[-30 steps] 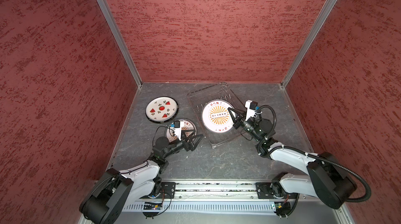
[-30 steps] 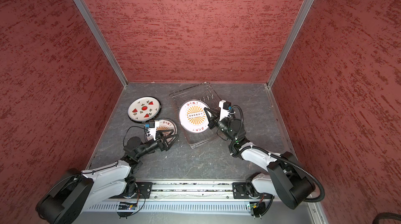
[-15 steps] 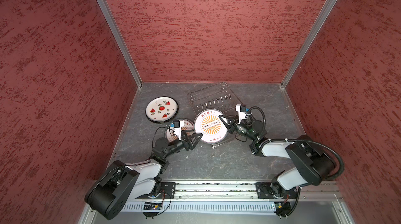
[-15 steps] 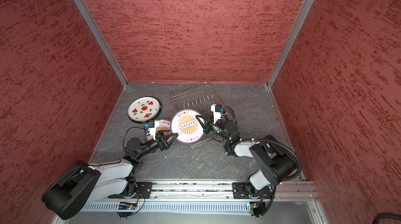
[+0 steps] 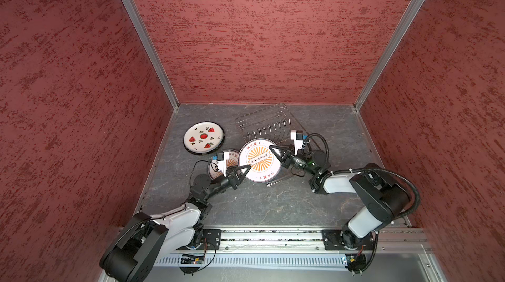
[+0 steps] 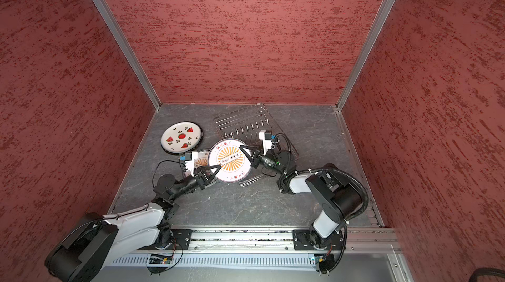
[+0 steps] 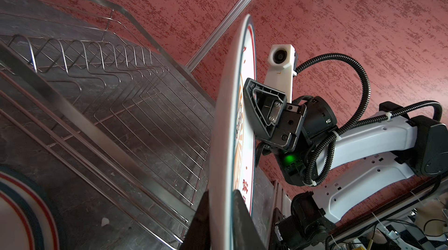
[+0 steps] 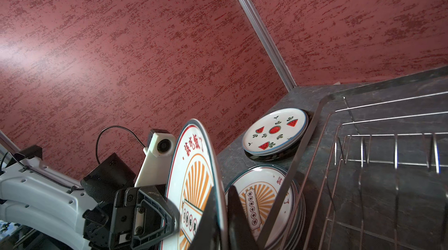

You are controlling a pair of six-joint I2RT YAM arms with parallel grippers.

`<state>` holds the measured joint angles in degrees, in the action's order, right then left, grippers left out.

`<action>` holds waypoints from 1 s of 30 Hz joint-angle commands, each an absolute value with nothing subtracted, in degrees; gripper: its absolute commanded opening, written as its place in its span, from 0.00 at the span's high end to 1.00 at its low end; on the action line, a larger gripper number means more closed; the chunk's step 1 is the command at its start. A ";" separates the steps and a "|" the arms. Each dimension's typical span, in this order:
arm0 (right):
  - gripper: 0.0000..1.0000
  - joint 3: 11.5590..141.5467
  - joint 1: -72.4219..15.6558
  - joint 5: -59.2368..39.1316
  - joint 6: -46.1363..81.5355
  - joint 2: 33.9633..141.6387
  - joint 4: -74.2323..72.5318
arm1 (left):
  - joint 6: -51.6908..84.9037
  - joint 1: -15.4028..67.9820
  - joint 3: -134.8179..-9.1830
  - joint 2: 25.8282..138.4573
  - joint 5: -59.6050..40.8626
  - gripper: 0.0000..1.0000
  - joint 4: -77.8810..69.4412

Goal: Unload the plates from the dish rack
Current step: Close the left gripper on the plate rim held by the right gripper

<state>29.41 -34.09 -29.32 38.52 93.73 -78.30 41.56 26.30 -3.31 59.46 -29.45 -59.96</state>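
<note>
Claws: two, the left claw (image 5: 247, 168) and the right claw (image 5: 272, 149).

Dish rack (image 5: 266, 122): one, just beyond the right claw.

Plates with faces showing: three.
- One held sunburst plate (image 5: 259, 159), between the two claws.
- One flat sunburst plate (image 5: 232, 160), just beside the left claw, on top of a stack.
- One watermelon plate (image 5: 203, 137), farther out past the left claw.

Dark plate (image 8: 271, 158): one seen, under the watermelon plate.

More rims show below the flat sunburst plate. Their number cannot be told.
</note>
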 commanded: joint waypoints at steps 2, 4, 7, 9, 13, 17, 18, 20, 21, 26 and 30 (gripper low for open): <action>0.91 31.00 -35.28 -26.73 35.64 93.94 -80.93 | 40.54 26.62 -3.10 56.16 -29.64 0.89 -57.13; 0.90 30.87 -35.68 -26.17 34.95 93.83 -80.78 | 40.39 26.71 -3.12 54.86 -29.23 0.92 -55.52; 0.89 30.93 -36.23 -26.17 33.79 93.73 -80.46 | 39.73 26.98 -3.17 53.48 -29.05 0.95 -54.18; 0.88 31.18 -36.56 -26.52 33.23 93.62 -79.92 | 39.81 27.07 -2.96 52.90 -28.95 0.97 -54.05; 0.84 31.20 -37.00 -27.01 32.11 93.22 -79.47 | 39.90 27.16 -2.91 51.84 -28.67 1.00 -53.02; 0.77 30.87 -37.36 -27.25 31.55 92.66 -79.28 | 40.02 27.16 -2.76 50.83 -28.14 1.00 -52.21; 0.75 30.70 -37.44 -27.27 31.39 92.40 -79.34 | 40.02 27.24 -2.53 50.50 -27.92 1.00 -52.33; 0.69 30.28 -37.44 -27.34 31.11 91.93 -79.27 | 40.33 27.25 -1.81 49.78 -27.31 1.00 -53.03; 0.65 30.07 -37.44 -27.16 31.03 91.53 -79.18 | 40.32 27.19 -1.71 49.22 -27.09 1.00 -52.64; 0.38 29.88 -37.70 -27.39 30.60 90.06 -77.18 | 39.89 27.25 -1.26 45.74 -26.74 1.00 -50.70; 0.01 29.47 -38.47 -23.88 29.53 88.26 -74.15 | 39.64 27.33 -0.84 42.53 -26.06 1.00 -48.52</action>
<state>29.52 -37.82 -26.74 30.79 90.26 -75.85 40.86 26.96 -1.28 44.71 -26.46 -47.72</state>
